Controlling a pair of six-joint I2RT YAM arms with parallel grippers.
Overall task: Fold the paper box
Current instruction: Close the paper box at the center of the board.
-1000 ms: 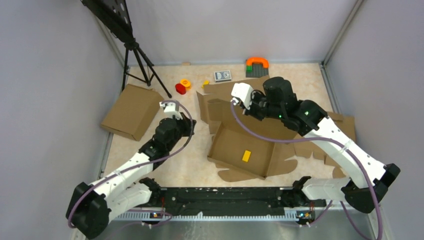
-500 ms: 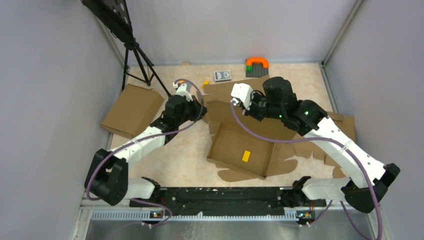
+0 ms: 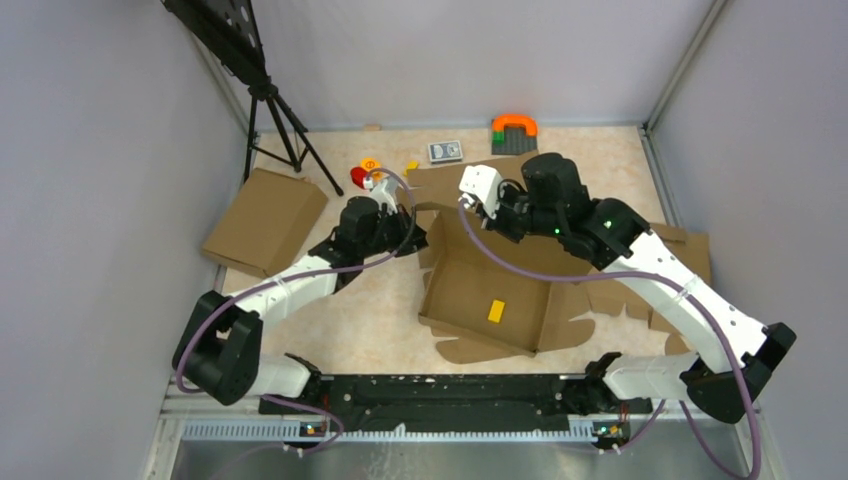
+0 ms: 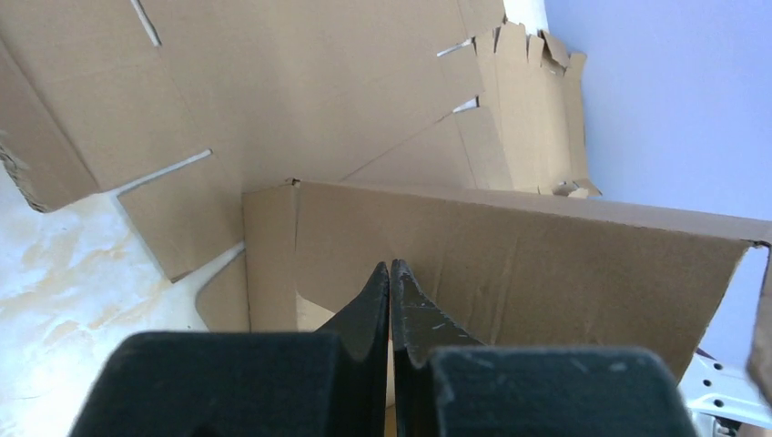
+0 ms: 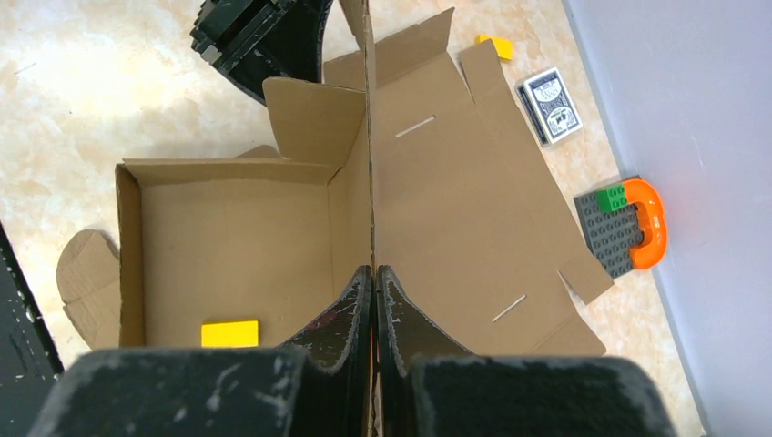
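The right tool [image 5: 374, 269] is pinching a raised wall of the paper box [image 5: 228, 246], which is sitting mid-worktop [image 3: 350, 310]. The left tool [image 4: 390, 266], fingers pressed together, is pointing at its outer side wall.

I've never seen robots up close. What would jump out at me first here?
First, the big brown corrugated cardboard sheet in the centre, half folded into a shallow tray with a small yellow block inside. The right gripper pinches its upright far wall, and the shut left gripper sits outside the tray's far-left corner. Far back, a bright orange arch stands out.
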